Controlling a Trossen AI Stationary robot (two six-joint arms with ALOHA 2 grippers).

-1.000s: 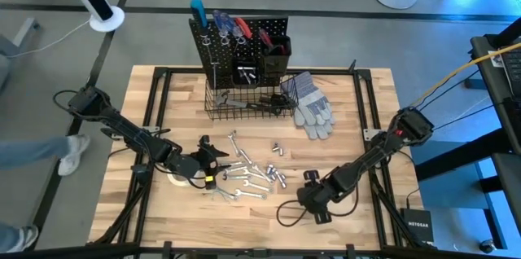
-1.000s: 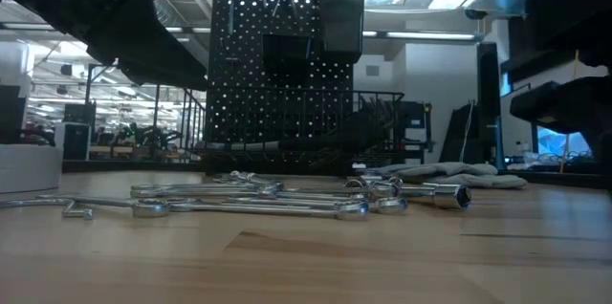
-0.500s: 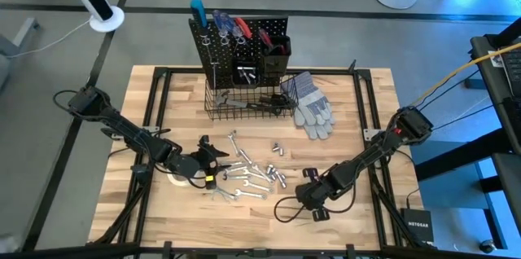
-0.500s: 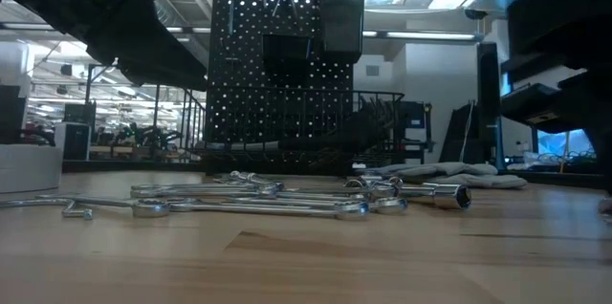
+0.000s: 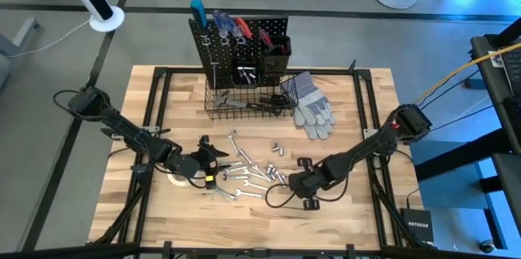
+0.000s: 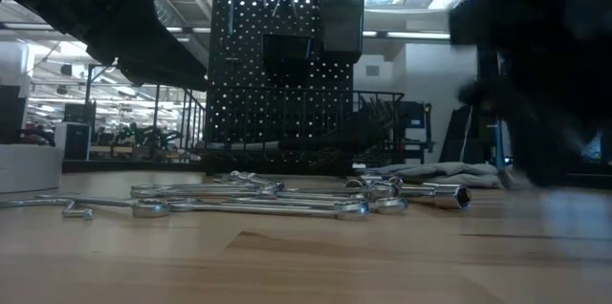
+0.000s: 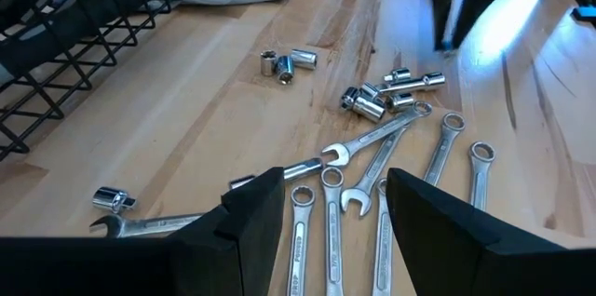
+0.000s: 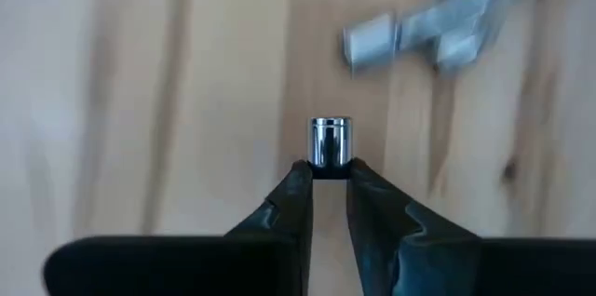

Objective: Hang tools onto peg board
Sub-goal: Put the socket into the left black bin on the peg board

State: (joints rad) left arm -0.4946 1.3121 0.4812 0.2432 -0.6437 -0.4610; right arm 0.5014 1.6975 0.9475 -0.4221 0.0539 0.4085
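Wrenches (image 7: 372,161): your left wrist view shows at least six silver combination wrenches fanned on the worktop (image 5: 163,96); most run lengthwise away from your left end effector, ring ends toward the far side, and one lies crosswise.
Sockets (image 7: 389,91): three lie apart near the basket side; a cluster of about four lies just beyond the wrench heads.
Held socket (image 8: 330,141): one small silver socket, long axis in line with the fingers, pointing away from the wrist.
Right end effector (image 8: 327,177): its two fingers are nearly closed, pinching the base of that socket above the worktop, just right of the wrench pile.
Left end effector (image 7: 326,231): fingers about half open, gripping nothing, well above the near ends of the wrenches.
Peg board (image 5: 236,35): one black perforated panel, upright at the far middle of the worktop, with red- and blue-handled tools hung on it.
Wire basket (image 5: 244,104): one, at the board's base.
Gloves (image 5: 311,106): grey, beside the basket on its right.
Tape roll (image 6: 29,165): one white roll, at your left arm.
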